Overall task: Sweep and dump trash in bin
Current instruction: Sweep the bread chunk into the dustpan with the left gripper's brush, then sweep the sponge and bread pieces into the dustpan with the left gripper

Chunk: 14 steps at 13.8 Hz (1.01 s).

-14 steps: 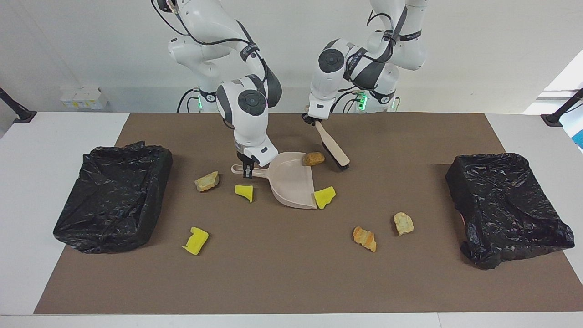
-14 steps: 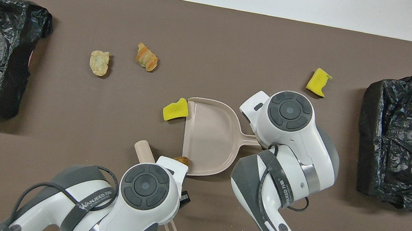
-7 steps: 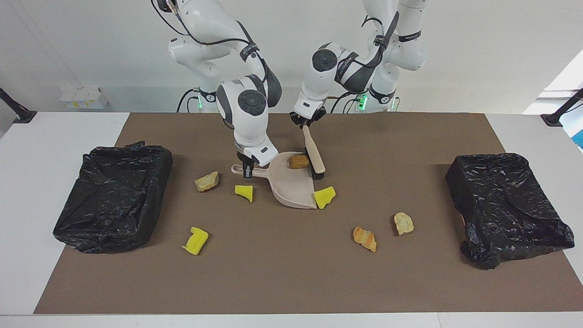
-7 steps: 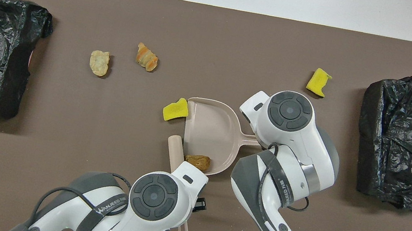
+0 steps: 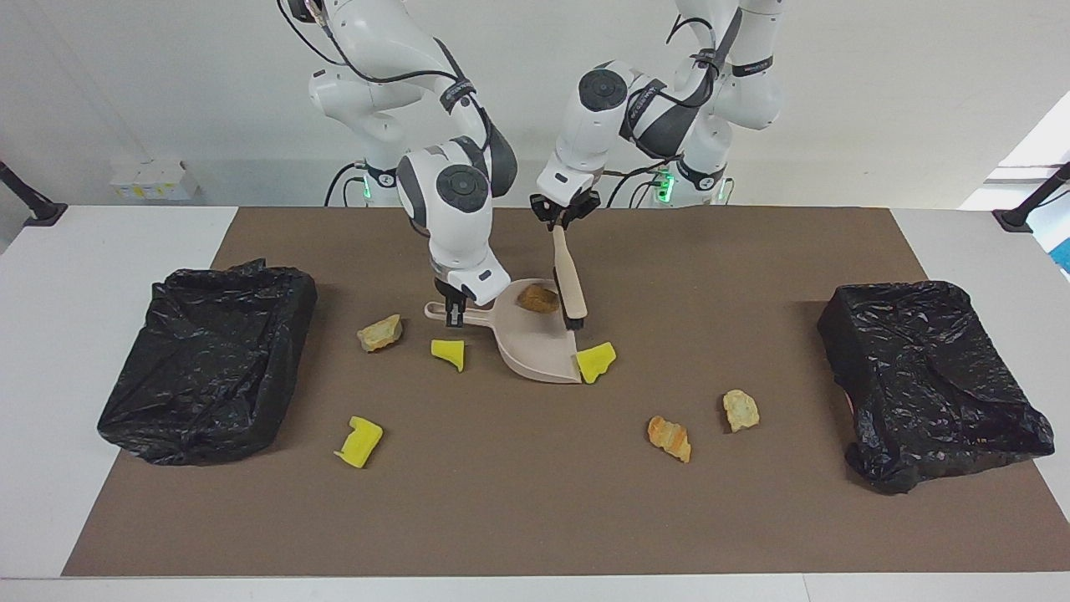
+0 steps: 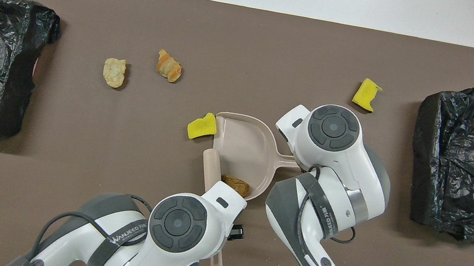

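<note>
Left gripper (image 5: 564, 219) clamps the brush (image 5: 569, 280); right gripper (image 5: 453, 312) clamps the dustpan (image 5: 535, 344) handle. Sweep low, pan pressed flat, lump (image 5: 537, 298) pushed deep.

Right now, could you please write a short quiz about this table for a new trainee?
1. True or false: the brown lump lies inside the dustpan.
2. Which hand holds the brush? A) left hand B) right hand C) neither
3. Fill in: the yellow chunk touching the dustpan's open edge lies on the ____.

Key
1. True.
2. A: the left hand is shut on the brush handle, while the right hand is shut on the dustpan handle.
3. Mat; it is not yet in the pan.
</note>
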### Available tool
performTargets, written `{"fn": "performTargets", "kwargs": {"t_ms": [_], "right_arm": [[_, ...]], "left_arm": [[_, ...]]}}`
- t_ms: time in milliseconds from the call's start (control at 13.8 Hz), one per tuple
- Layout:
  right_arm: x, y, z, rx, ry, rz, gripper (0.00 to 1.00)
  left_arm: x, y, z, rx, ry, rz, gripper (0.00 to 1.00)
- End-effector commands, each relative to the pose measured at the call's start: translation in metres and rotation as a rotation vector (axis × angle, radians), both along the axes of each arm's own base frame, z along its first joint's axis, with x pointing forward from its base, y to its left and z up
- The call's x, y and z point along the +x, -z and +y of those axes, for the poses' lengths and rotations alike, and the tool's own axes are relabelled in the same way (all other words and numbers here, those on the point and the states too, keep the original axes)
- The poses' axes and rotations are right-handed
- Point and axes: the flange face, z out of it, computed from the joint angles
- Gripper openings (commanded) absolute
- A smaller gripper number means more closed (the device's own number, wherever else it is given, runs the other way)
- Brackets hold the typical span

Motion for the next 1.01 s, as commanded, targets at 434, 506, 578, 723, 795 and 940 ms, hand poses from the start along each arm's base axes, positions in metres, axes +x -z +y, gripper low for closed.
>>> {"fn": "performTargets", "kwargs": {"t_ms": [434, 506, 578, 723, 795, 940], "right_arm": [[-0.002, 0.0, -0.001, -0.011, 0.022, -0.031, 0.0], [-0.002, 0.0, -0.001, -0.011, 0.022, -0.031, 0.0], [-0.002, 0.0, -0.001, -0.011, 0.022, -0.031, 0.0], [-0.002, 0.0, -0.001, -0.011, 0.022, -0.031, 0.0], [-0.002, 0.0, -0.001, -0.011, 0.022, -0.031, 0.0], [-0.002, 0.0, -0.001, -0.012, 0.021, -0.03, 0.0]], "left_arm": [[0.143, 0.007, 0.142, 0.054, 0.262, -0.103, 0.0], [0.162, 0.008, 0.157, 0.057, 0.258, -0.111, 0.0], [0.181, 0.009, 0.169, 0.067, 0.27, -0.119, 0.0], [0.211, 0.014, 0.187, 0.08, 0.327, -0.141, 0.0], [0.223, 0.014, 0.2, 0.083, 0.366, -0.15, 0.0], [0.245, 0.02, 0.213, 0.072, 0.451, -0.171, 0.0]]}}
